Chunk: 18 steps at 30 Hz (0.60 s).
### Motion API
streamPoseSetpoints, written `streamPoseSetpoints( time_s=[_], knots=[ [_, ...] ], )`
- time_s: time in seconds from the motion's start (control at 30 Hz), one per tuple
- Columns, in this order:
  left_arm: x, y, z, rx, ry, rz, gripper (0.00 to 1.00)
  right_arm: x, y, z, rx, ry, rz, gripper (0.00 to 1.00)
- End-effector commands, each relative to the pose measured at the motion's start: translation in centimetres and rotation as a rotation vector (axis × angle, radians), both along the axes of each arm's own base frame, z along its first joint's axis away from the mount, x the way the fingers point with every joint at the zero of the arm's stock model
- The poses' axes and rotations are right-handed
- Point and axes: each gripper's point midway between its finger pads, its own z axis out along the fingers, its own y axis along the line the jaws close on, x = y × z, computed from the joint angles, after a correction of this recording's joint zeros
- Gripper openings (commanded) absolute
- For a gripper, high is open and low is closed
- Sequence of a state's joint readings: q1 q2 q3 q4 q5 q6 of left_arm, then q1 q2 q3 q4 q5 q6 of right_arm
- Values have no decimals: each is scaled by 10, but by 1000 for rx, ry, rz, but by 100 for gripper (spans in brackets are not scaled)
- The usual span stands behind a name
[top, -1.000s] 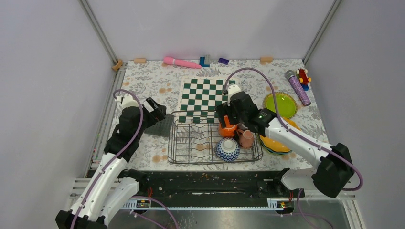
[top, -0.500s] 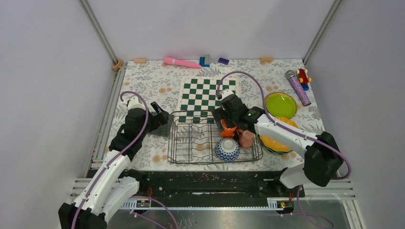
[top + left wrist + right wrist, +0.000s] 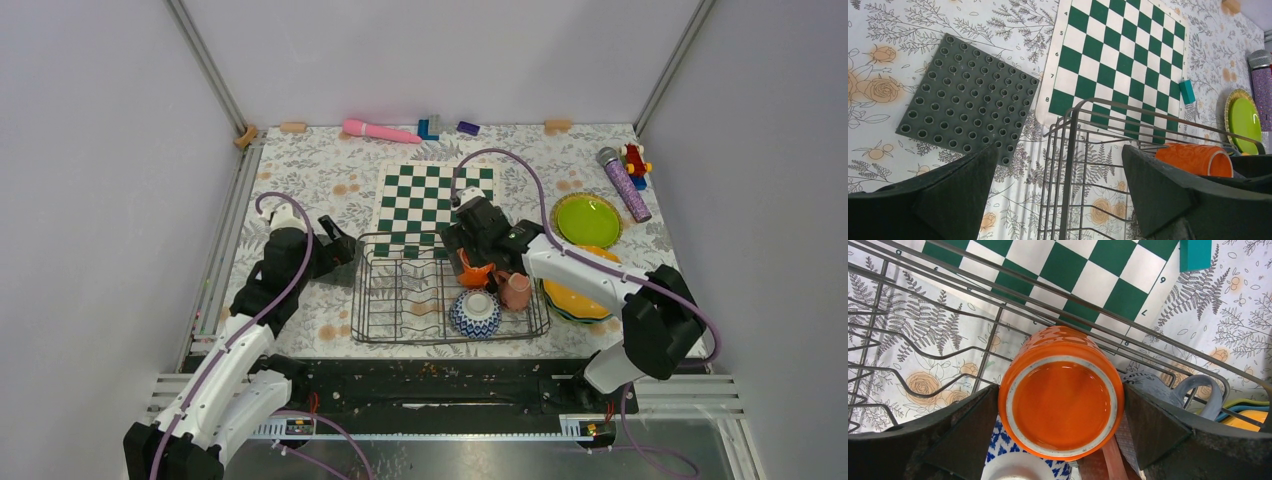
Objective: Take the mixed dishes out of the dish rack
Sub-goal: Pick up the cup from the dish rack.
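The dish rack (image 3: 420, 295) holds an orange cup (image 3: 476, 272) standing upside down, a pink mug (image 3: 516, 290) and a blue-and-white bowl (image 3: 476, 313). My right gripper (image 3: 468, 260) is open, with a finger on each side of the orange cup (image 3: 1062, 402), whose base faces the camera. A grey cup (image 3: 1168, 387) lies just to its right. My left gripper (image 3: 1058, 195) is open and empty over the rack's left rim (image 3: 1070, 150). A lime green plate (image 3: 587, 220) lies on the table. A yellow-orange plate on a teal one (image 3: 575, 298) lies right of the rack.
A green-and-white chessboard (image 3: 432, 205) lies behind the rack, with a teal block (image 3: 1195, 254) at its edge. A dark grey studded mat (image 3: 338, 262) lies left of the rack. A pink toy (image 3: 378, 131), a purple microphone (image 3: 624, 183) and a red toy (image 3: 635, 160) lie at the back.
My right gripper has moved down to straddle the orange cup. My left gripper has moved down toward the rack's left rim.
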<state>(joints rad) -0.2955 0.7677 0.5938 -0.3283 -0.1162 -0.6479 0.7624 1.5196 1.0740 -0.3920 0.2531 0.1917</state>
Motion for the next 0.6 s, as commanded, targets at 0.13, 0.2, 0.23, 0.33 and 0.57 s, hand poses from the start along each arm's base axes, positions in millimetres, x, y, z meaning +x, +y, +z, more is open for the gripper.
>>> streamPoseSetpoints(
  time_s=[0.13, 0.2, 0.23, 0.33, 0.57],
  knots=[
    [5, -5, 10, -27, -46, -16, 99, 0, 0, -11, -47, 48, -43, 99],
    [5, -5, 11, -28, -48, -16, 99, -1, -2, -13, -61, 68, -56, 100],
    [4, -5, 10, -27, -47, -16, 99, -3, -2, -13, -67, 77, -57, 100],
    [4, -4, 10, -26, -47, -13, 99, -5, -7, -15, -88, 92, -71, 100],
    [4, -5, 10, -25, -45, -16, 99, -6, -7, -20, -99, 104, -69, 100]
  ],
)
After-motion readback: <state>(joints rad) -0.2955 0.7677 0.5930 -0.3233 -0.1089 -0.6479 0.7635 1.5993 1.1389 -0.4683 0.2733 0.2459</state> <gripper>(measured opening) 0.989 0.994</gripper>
